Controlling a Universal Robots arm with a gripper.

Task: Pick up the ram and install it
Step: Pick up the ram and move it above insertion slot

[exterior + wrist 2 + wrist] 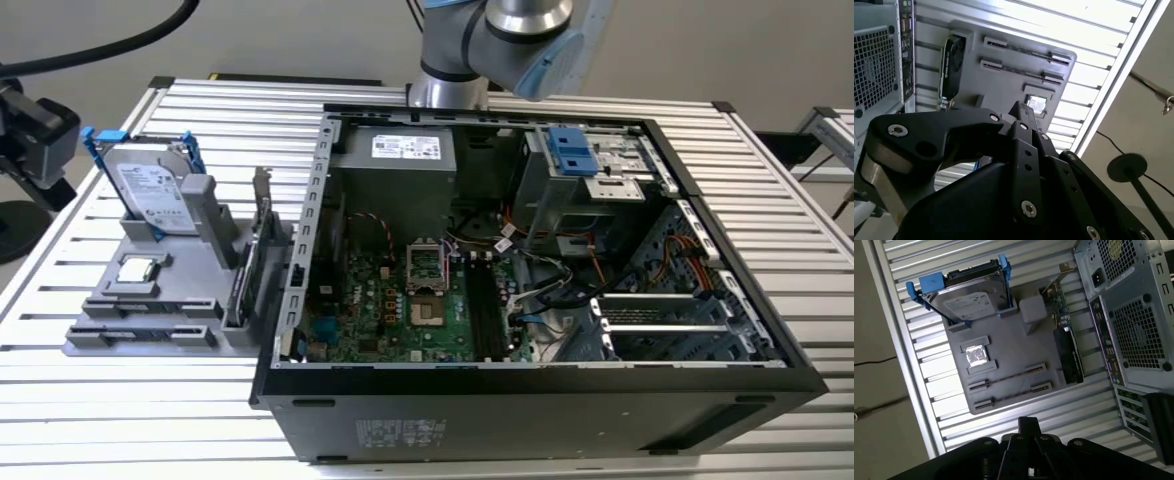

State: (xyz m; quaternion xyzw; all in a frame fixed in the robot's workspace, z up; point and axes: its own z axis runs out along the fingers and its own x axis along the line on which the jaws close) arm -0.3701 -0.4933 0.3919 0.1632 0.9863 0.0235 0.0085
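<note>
ram [1006, 378] in holder [1014, 347] (end effector [1027, 429] abv., closed)

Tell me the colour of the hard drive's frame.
Blue frame, clearest in the first wrist view.

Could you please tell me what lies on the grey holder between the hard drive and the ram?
A square silver processor chip sits in its recess between the hard drive and the ram, in the first wrist view.

We see our arm [514, 40], silver with a pale blue joint cap, at the top edge of the exterior view. Our black gripper [1027, 432] [1021, 120] shows close up in both wrist views.
</note>
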